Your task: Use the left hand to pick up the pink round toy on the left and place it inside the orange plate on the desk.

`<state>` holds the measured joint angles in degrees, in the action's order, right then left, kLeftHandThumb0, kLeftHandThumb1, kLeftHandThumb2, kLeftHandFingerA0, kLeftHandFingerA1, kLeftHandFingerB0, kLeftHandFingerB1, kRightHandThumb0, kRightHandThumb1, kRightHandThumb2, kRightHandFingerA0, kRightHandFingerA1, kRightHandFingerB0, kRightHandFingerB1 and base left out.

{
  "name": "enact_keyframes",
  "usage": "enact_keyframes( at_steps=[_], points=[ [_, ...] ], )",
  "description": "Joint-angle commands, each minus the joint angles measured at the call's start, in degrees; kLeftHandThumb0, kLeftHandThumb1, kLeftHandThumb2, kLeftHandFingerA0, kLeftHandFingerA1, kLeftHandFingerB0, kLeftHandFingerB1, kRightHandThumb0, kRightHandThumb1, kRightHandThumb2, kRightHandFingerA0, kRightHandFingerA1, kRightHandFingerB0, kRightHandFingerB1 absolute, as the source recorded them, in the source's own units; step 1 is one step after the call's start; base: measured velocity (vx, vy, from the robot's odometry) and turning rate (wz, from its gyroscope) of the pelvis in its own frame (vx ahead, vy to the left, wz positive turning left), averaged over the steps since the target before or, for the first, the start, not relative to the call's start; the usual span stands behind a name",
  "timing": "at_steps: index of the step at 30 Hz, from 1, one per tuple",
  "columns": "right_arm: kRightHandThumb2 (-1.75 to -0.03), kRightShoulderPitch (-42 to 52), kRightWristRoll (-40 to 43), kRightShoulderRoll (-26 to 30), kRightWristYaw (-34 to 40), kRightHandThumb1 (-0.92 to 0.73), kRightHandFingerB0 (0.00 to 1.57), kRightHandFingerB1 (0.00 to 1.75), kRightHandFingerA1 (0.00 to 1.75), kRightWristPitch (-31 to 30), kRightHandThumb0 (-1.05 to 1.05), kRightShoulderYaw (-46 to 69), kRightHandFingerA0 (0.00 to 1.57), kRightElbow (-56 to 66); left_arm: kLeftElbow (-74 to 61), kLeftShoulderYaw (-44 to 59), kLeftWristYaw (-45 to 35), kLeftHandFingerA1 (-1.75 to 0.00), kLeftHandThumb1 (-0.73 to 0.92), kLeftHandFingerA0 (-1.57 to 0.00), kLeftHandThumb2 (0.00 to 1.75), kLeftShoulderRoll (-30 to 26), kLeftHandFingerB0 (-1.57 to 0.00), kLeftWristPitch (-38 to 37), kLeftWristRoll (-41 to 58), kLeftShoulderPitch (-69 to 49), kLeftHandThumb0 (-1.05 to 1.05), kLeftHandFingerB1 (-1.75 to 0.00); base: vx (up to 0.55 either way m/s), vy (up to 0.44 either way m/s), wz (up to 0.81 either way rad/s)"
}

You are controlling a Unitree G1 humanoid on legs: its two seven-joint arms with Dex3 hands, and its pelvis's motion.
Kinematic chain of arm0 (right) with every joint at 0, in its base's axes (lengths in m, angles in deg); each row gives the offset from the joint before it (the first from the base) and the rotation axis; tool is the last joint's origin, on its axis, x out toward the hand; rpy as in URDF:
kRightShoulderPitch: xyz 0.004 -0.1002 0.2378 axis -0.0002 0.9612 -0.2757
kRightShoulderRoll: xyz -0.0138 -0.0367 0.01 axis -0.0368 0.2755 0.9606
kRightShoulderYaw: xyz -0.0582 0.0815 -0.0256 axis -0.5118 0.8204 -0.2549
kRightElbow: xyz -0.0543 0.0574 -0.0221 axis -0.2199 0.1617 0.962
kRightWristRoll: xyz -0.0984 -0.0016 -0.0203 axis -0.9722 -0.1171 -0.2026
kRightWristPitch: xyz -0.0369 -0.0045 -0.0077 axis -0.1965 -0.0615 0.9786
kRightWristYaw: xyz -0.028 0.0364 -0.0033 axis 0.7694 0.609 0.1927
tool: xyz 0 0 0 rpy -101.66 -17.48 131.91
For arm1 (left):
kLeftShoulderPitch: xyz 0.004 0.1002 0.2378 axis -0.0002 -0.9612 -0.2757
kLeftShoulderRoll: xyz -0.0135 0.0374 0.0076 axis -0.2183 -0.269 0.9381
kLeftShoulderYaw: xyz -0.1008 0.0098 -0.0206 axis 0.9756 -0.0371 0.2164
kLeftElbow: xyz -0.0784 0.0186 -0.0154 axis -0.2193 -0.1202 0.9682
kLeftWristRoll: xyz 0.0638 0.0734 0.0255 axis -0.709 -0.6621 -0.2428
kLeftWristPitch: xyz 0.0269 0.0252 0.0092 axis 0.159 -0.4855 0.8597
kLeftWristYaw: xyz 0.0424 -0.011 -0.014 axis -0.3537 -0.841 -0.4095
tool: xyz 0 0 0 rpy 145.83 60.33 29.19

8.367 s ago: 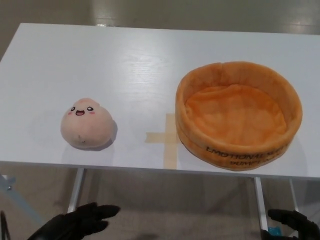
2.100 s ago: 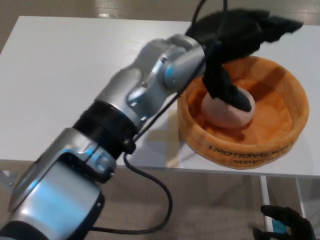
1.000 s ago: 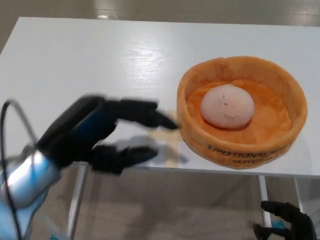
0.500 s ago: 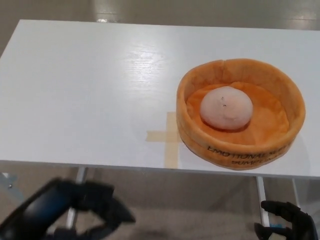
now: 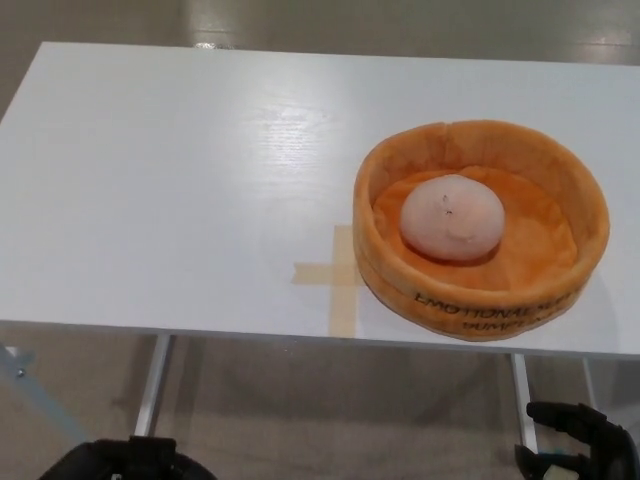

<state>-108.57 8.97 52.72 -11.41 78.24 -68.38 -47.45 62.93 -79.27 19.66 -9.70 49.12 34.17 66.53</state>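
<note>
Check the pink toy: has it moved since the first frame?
Yes. The pink toy went from left of the tape cross to its right, into the orange plate.

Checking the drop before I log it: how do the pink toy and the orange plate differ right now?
The pale pink round plush toy is a smooth dome; the orange plush plate is an open ring with raised walls. The toy is much smaller and lies inside the plate, near its middle. The plate's front wall carries black lettering; the toy's visible side is nearly plain, no face showing. Both look soft, and the plate rests on the white table.

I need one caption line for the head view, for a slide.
Pink round plush toy resting inside the orange plush plate on the white desk, beside a tape cross.
</note>
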Motion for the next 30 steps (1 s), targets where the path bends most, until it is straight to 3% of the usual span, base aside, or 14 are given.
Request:
enact_keyframes(
  at_steps=[1,10,11,12,13,14,15,17,18,21,26,27,28,30],
  points=[
    [-0.81,3.46,-0.78,0.23,-0.15,-0.35,0.61,0.74,0.92,0.52,-0.19,-0.77,0.61,-0.79,34.41,-1.68,24.07,-0.64,0.76,-0.89,0.62,4.89,-0.83,-1.29,-10.33,12.33,-0.12,-0.56,0.0,0.0,0.0],
    [-0.84,3.89,-0.2,-0.08,-0.34,-0.33,0.61,0.74,0.94,-0.02,-0.21,-0.25,0.59,-0.94,45.9,-0.25,29.42,-0.63,0.72,-0.94,0.62,6.35,-0.86,0.9,-8.0,18.31,-0.17,-0.54,0.0,0.0,0.0],
    [-0.84,3.83,-0.34,-0.08,-0.2,-0.33,0.6,0.76,0.95,0.03,-0.2,-0.36,0.58,-0.91,46.3,-1.05,30.56,-0.49,0.66,-0.77,0.59,6.26,-0.62,0.49,-8.98,18.37,-0.21,-0.41,0.0,0.0,0.0],
    [-0.84,3.84,-0.41,-0.08,-0.14,-0.33,0.6,0.76,0.95,0.16,-0.2,-0.43,0.58,-0.88,46.41,-1.58,31.2,-0.49,0.66,-0.77,0.59,6.21,-0.62,0.16,-9.59,18.29,-0.21,-0.41,0.0,0.0,0.0],
    [-0.94,3.78,-0.45,-0.09,-0.03,-0.27,0.6,0.77,0.84,0.34,-0.18,-0.45,0.64,-0.84,46.42,-2.86,31.43,-0.51,0.41,-0.01,0.9,5.84,0.0,-0.53,-10.99,18.11,-0.23,-0.47,0.0,0.0,0.0],
    [-0.94,3.74,-0.46,-0.1,0.04,-0.27,0.6,0.77,0.84,0.45,-0.18,-0.45,0.64,-0.82,46.78,-3.78,31.63,-0.51,0.41,-0.01,0.9,5.59,0.0,-1.19,-11.95,18.16,-0.23,-0.47,0.0,0.0,0.0],
    [-0.86,3.63,-0.42,-0.11,-0.01,-0.32,0.6,0.76,0.97,0.4,-0.2,-0.42,0.57,-0.8,47.35,-5.32,31.87,-0.21,0.48,0.0,0.55,5.11,-0.06,-1.37,-13.54,18.5,-0.41,-0.26,0.0,0.0,0.0],
    [-0.86,3.55,-0.38,-0.1,-0.13,-0.32,0.6,0.76,0.97,0.26,-0.2,-0.41,0.57,-0.81,47.85,-6.4,32.29,-0.21,0.48,0.0,0.55,4.81,-0.06,-1.01,-14.54,18.93,-0.41,-0.26,0.0,0.0,0.0],
    [-0.86,3.48,-0.49,-0.16,0.19,-0.3,0.62,0.78,0.98,0.47,-0.2,-0.46,0.6,-0.83,48.71,-6.73,32.29,-0.07,0.31,0.0,0.65,4.78,-0.03,-0.45,-14.39,19.65,-0.46,-0.2,0.0,0.0,0.0],
    [-0.85,3.44,-0.22,-0.19,-0.04,-0.31,0.62,0.77,0.98,0.56,-0.2,-0.23,0.63,-0.8,50.01,-6.8,32.23,-0.05,0.3,0.0,0.63,4.91,-0.04,0.34,-13.74,20.5,-0.44,-0.21,0.0,0.0,0.0],
    [-0.83,3.51,-0.82,0.14,0.33,-0.31,0.62,0.77,0.96,0.56,-0.2,-0.87,0.58,-0.76,52.72,-6.91,31.66,-0.21,0.27,0.0,0.66,4.85,0.0,-1.47,-12.73,21.47,-0.33,-0.29,0.0,0.0,0.0],
    [-0.83,3.48,-0.64,0.12,0.22,-0.32,0.61,0.76,0.95,0.48,-0.21,-0.77,0.6,-0.75,52.93,-7.01,31.81,-0.18,0.44,0.0,0.54,4.81,-0.08,-1.71,-12.81,21.5,-0.3,-0.26,0.0,0.0,0.0],
    [-0.83,3.44,-0.42,0.09,0.1,-0.32,0.61,0.76,0.95,0.38,-0.21,-0.67,0.6,-0.74,53.27,-7.15,32.04,-0.18,0.44,0.0,0.54,4.76,-0.08,-2.05,-12.91,21.56,-0.3,-0.26,0.0,0.0,0.0],
    [-0.83,3.35,-0.33,0.1,0.02,-0.33,0.61,0.76,0.96,0.23,-0.2,-0.7,0.58,-0.7,53.71,-7.18,32.16,-0.17,0.39,0.0,0.67,4.78,-0.05,-2.22,-12.86,21.75,-0.33,-0.31,0.0,0.0,0.0]
  ],
)
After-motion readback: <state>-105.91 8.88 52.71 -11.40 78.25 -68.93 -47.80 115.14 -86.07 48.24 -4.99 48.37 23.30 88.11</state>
